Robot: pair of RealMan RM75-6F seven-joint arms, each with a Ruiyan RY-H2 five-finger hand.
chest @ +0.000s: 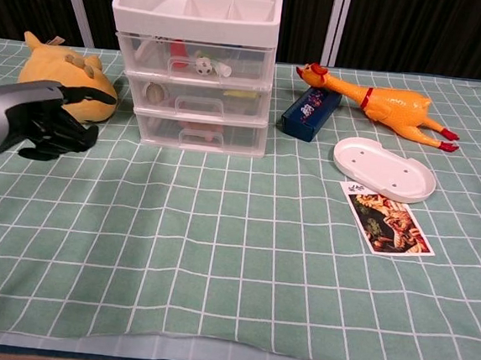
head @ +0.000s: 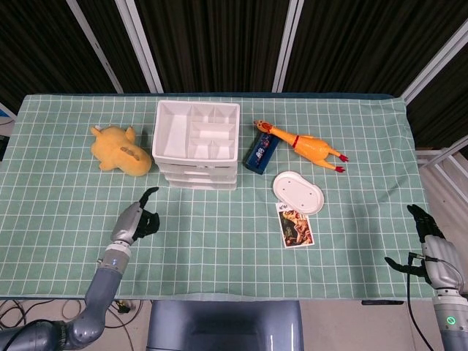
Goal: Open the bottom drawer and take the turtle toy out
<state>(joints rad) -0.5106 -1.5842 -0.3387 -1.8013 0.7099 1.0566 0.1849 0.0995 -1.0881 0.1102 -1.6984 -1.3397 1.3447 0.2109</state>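
The white three-drawer unit (head: 196, 145) (chest: 201, 67) stands at the back of the table, all drawers closed. Its bottom drawer (chest: 200, 133) has a clear front, and something pale pink shows behind it; I cannot tell if that is the turtle toy. My left hand (head: 136, 220) (chest: 37, 120) hovers over the cloth in front and to the left of the unit, a little apart from it. It holds nothing, with one finger stretched out and the others partly bent. My right hand (head: 432, 252) hangs off the table's front right corner, fingers apart and empty.
A yellow plush toy (head: 121, 150) (chest: 66, 83) lies just behind my left hand. Right of the unit lie a blue box (chest: 310, 114), a rubber chicken (chest: 375, 103), a white oval tray (chest: 384, 168) and a picture card (chest: 386, 220).
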